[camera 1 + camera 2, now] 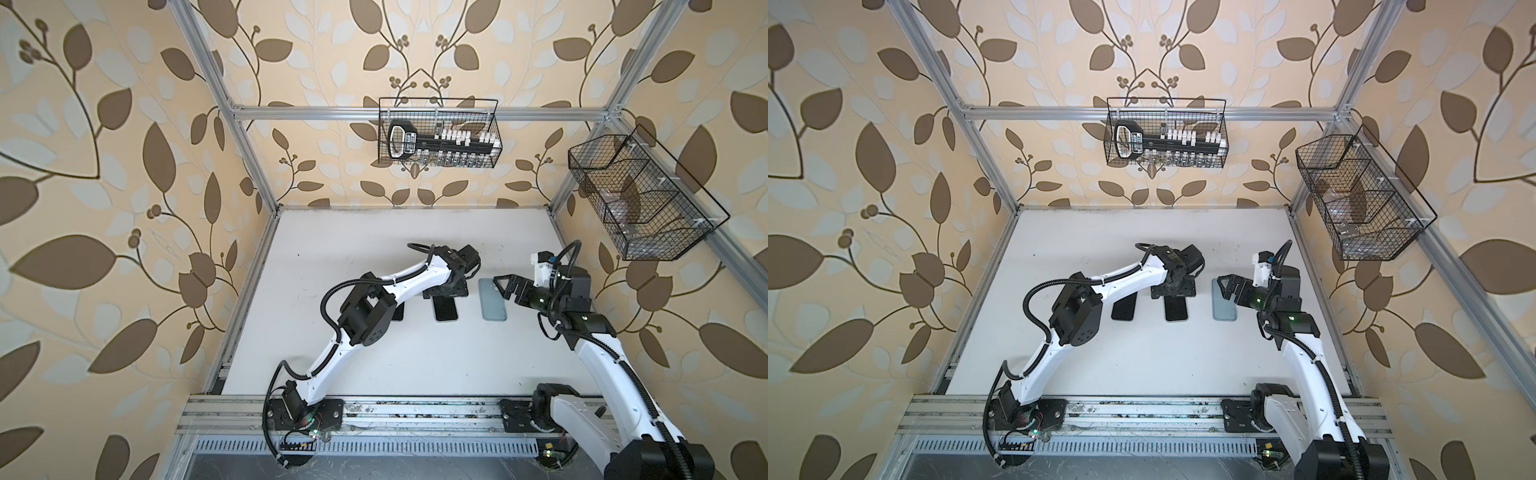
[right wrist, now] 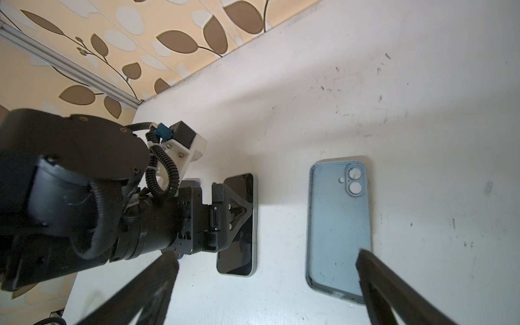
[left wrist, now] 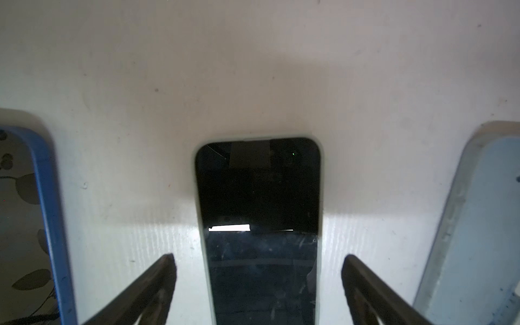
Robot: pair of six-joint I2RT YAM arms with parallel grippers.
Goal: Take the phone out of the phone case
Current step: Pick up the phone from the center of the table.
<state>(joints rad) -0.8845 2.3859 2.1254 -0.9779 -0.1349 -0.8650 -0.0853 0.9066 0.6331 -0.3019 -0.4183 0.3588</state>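
One bare phone (image 1: 445,311), empty case (image 1: 494,306), cased phone (image 1: 1124,310) under left arm (image 1: 415,277)

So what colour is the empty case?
The empty case is pale blue, clearest in the right wrist view.

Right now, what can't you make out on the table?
- Blue-cased phone: cut by the left wrist view's edge; left arm partly covers it in both top views.
- Bare phone: far end under the left gripper in both top views.
- Case: one corner behind a finger of the right gripper, right wrist view.
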